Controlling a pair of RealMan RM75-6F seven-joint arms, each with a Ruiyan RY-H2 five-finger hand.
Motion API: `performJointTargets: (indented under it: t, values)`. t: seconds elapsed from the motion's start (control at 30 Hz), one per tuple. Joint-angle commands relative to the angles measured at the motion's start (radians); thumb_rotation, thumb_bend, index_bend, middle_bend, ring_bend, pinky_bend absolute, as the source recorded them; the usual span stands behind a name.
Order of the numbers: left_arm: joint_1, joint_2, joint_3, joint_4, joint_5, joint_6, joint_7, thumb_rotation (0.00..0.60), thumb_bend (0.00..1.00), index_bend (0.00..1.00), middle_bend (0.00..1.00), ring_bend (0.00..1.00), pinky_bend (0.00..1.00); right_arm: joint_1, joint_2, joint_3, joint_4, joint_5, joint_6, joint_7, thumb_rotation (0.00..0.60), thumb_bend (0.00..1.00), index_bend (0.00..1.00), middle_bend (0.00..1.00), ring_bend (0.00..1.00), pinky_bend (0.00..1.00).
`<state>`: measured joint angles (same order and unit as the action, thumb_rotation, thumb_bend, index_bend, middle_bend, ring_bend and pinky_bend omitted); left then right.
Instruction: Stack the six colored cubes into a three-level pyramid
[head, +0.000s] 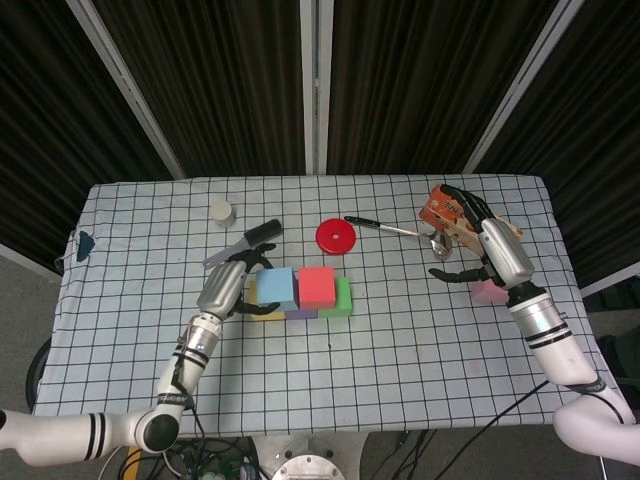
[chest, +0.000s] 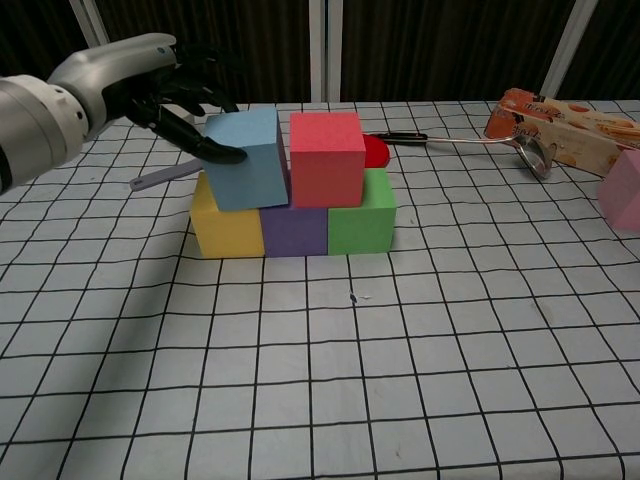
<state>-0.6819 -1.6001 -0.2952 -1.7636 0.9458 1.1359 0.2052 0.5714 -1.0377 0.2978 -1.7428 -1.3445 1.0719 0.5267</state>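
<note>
The blue cube (chest: 246, 158) sits on the second level, over the yellow cube (chest: 226, 229) and the purple cube (chest: 294, 230), with its near face slightly twisted and its right edge against the red cube (chest: 326, 157). We judge it is not yet squared up. The red cube rests over the purple cube and the green cube (chest: 361, 223).

The left robot hand (chest: 165, 90) lies to the blue cube's left and a little behind it. One dark fingertip touches the cube's near face while the other fingers are at its far side, with the cube between.

The pink cube (head: 487, 291) is what the top level needs, and it lies well apart from the stack, at the right side of the tabletop (head: 400, 340). The right robot hand (head: 478, 245) is far nearer to it. That hand hovers just above and behind the pink cube with its fingers apart, holding nothing.

The chest view shows the blue cube's twist and the fingertip contact plainly, which the head view flattens. It catches the pink cube (chest: 622, 192) only at its right edge and does not show the right robot hand. The head view alone shows that hand over the pink cube, with a ladle (head: 400, 231) and an orange box (head: 441, 208) behind it.
</note>
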Motion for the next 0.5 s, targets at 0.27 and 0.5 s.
performJointTargets:
  t: [0.27, 0.5]
  values:
    - [-0.012, -0.006, 0.000, 0.007, -0.004, -0.006, 0.015, 0.600, 0.26, 0.16, 0.52, 0.18, 0.18, -0.003, 0.003, -0.005, 0.006, 0.005, -0.006, 0.005, 0.600, 0.00, 0.00, 0.07, 0.00, 0.00]
    - [-0.017, -0.014, 0.003, 0.012, -0.009, -0.004, 0.024, 0.600, 0.26, 0.16, 0.52, 0.18, 0.18, -0.005, 0.000, -0.008, 0.014, 0.004, -0.007, 0.012, 0.600, 0.00, 0.00, 0.07, 0.00, 0.00]
